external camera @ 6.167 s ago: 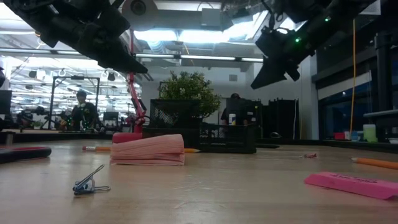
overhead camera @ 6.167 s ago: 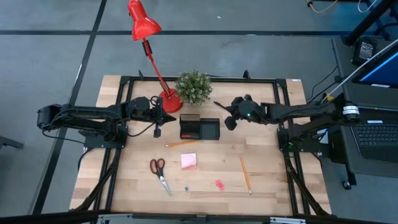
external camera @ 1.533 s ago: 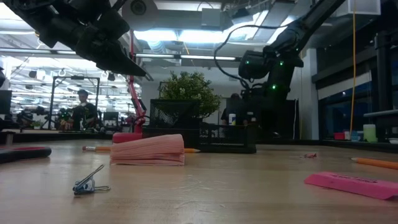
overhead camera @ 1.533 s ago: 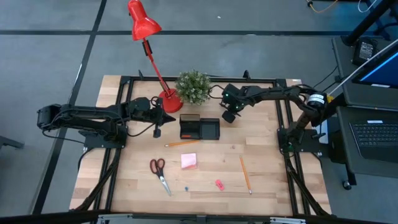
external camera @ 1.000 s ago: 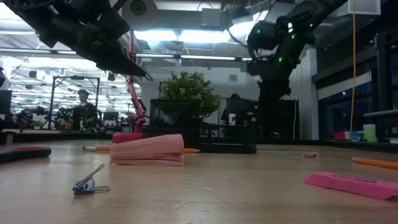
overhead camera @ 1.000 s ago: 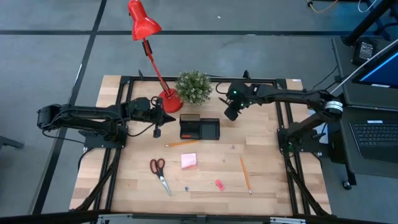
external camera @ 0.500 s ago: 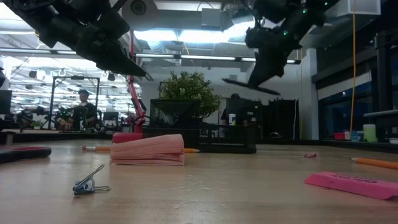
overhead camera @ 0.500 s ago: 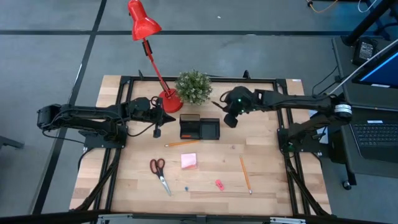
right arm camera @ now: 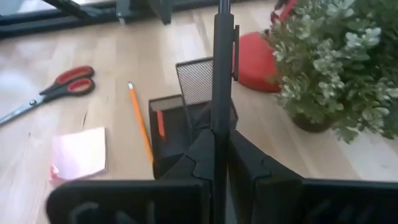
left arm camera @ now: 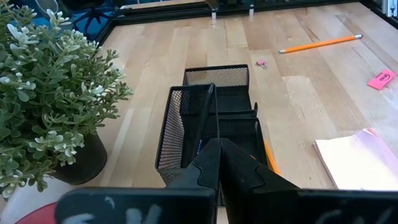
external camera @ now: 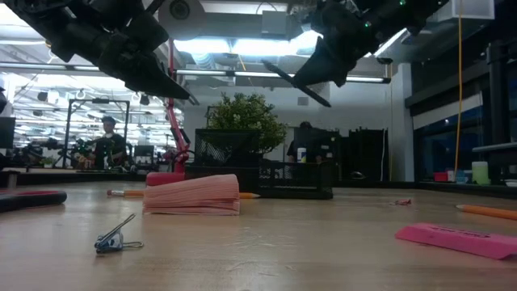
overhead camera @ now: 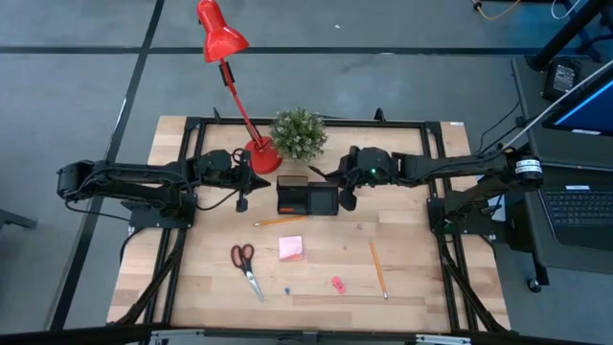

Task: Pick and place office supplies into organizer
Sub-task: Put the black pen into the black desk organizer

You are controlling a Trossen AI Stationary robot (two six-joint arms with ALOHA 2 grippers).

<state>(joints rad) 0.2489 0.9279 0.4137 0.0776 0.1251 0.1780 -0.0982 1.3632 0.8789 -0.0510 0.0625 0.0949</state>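
Moved: the right arm has swung in from the worktop's far right; half a second ago its claw hung clear of the organizer's right end, and now the right claw (overhead camera: 337,188) sits over that end. The left arm has not shifted.
Worktop (overhead camera: 412,278): pale wood, carrying the organizer near the far edge and the loose supplies nearer the front.
Right arm: reaching leftward at a low slant, I judge so the pen can be lined up over a compartment.
Left arm: waiting at the organizer's left, left claw (overhead camera: 241,195) pinched together with nothing seen between its fingers.
Organizer (overhead camera: 306,198): black mesh tray, standing in front of the potted plant (overhead camera: 298,134) and beside the lamp base (overhead camera: 261,156).
Scissors (overhead camera: 245,268): red-handled, flat at front left, well apart from the tray.
Sticky-note pad (overhead camera: 291,249): pink, flat, in front of the organizer.
Pencils: one (overhead camera: 281,220) lies just before the tray, another (overhead camera: 378,268) at front right.
Black pen (right arm camera: 220,62): clamped by the right claw, its shaft sticking out ahead of the fingers toward the mesh; gripped near its middle.
Eraser (overhead camera: 337,284): pink, near the front edge.
Binder clip (external camera: 115,235): small, blue, beside the scissors.
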